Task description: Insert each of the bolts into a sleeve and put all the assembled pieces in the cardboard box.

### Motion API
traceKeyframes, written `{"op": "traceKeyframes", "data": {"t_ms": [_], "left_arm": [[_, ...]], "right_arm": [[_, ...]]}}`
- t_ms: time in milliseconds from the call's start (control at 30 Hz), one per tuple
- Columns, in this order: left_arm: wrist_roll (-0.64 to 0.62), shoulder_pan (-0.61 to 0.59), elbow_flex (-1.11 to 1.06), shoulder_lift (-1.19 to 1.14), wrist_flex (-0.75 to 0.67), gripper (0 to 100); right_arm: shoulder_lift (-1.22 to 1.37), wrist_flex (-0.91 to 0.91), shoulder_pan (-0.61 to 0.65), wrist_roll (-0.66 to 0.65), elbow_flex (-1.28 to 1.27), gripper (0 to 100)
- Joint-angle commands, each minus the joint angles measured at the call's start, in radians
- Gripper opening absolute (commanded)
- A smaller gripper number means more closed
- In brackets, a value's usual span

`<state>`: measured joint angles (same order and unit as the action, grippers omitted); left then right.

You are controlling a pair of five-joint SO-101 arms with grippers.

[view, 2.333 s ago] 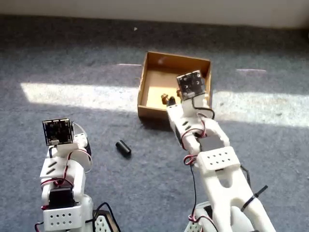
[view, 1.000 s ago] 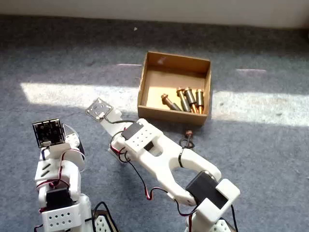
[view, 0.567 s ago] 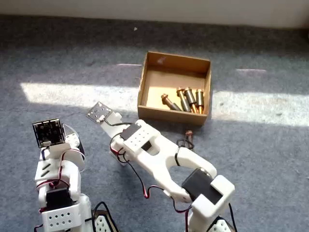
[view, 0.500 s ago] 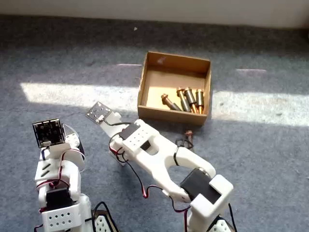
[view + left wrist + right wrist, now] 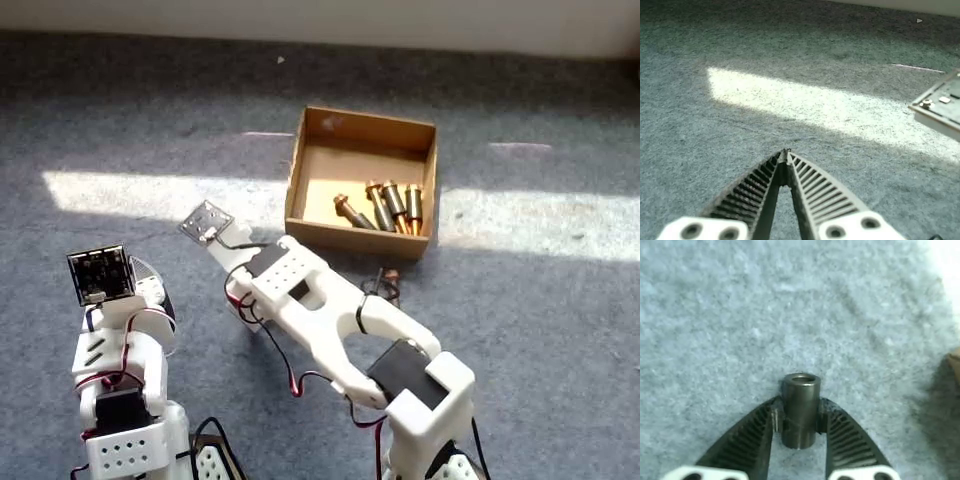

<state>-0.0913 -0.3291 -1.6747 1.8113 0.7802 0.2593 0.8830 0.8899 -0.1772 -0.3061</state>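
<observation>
My right gripper is closing on a dark hollow sleeve, upright on the grey carpet. From above, the right arm stretches leftward in front of the cardboard box and hides the sleeve. Several bolts in sleeves lie side by side in the box. One loose bolt lies on the carpet just in front of the box, beside the right arm. My left gripper is shut on nothing, low over the carpet at the near left.
The left arm stands upright at the near left. The right arm's camera board shows at the edge of the left wrist view. A bright strip of sunlight crosses the carpet.
The right arm swung from over the box to the left, where the sleeve lay on the carpet, and is now closing on it. In the last half second its wrist rose slightly. The left arm kept still.
</observation>
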Motion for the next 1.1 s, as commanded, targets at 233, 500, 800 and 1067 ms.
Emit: {"op": "traceKeyframes", "data": {"t_ms": [233, 500, 800, 1067], "left_arm": [[0.014, -0.004, -0.022, 0.008, 0.0, 2], [0.014, -0.002, -0.022, 0.008, 0.002, 2], [0.014, -0.002, -0.022, 0.008, 0.002, 2], [0.014, -0.002, -0.022, 0.008, 0.002, 2]], "right_arm": [[-0.134, 0.131, -0.018, 0.008, 0.028, 0.6], [-0.377, 0.251, -0.176, 0.003, 0.03, 0.6], [-0.667, 0.447, -0.378, 0.008, 0.001, 0.6], [-0.975, 0.346, -0.489, 0.003, -0.328, 0.6]]}}
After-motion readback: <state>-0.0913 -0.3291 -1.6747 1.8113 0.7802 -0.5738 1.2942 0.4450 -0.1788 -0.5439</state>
